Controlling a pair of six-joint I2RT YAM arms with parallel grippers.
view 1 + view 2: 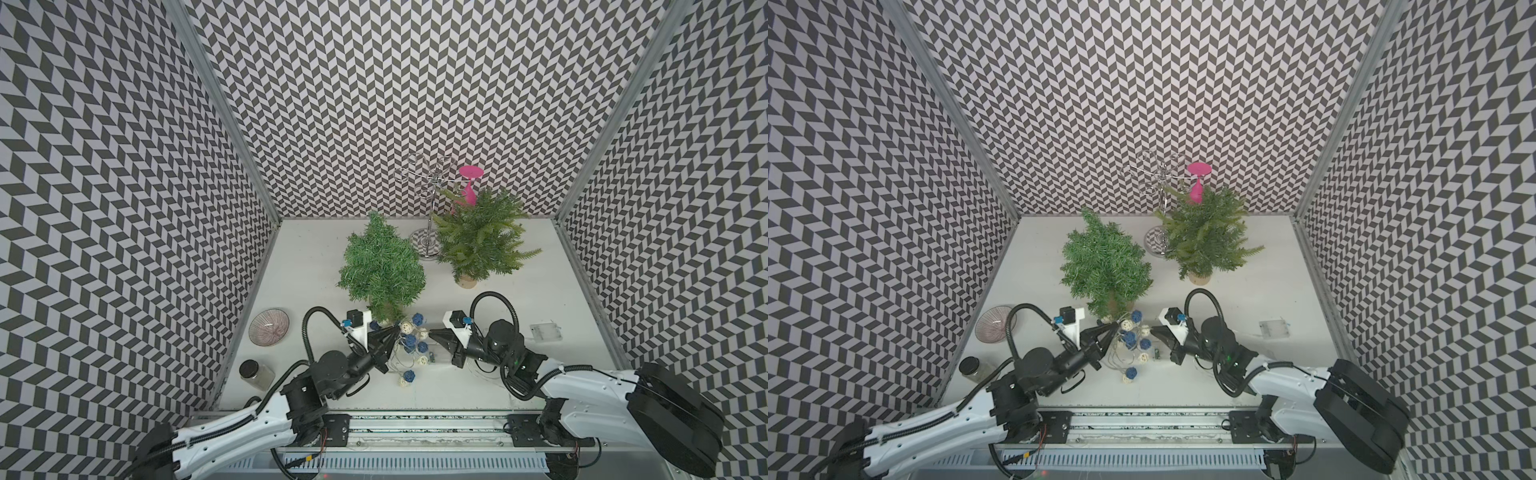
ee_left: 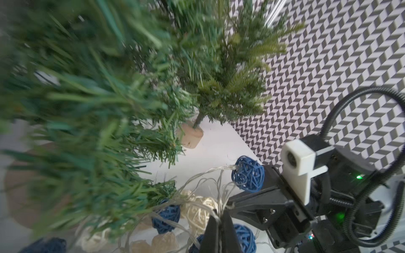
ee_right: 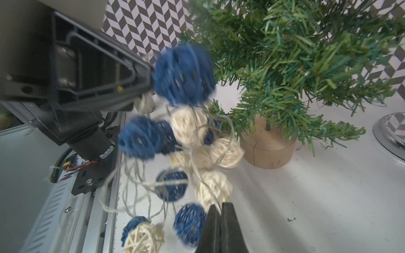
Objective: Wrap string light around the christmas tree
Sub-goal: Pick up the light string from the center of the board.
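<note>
left gripper (image 1: 397,328): we see its jaws closed on a wire of the string light (image 1: 409,341), just in front of the christmas tree (image 1: 382,266).
string light: we find its blue and cream balls bunched on the counter (image 1: 307,266), just beside the christmas tree's wooden base.
right gripper (image 1: 432,333): its jaws pinch another wire, at the christmas tree's front right.

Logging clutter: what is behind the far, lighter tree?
A chrome rack with a pink glass hanging upside down. The tree covers most of the glass's bowl and one edge of the rack's base.
</note>
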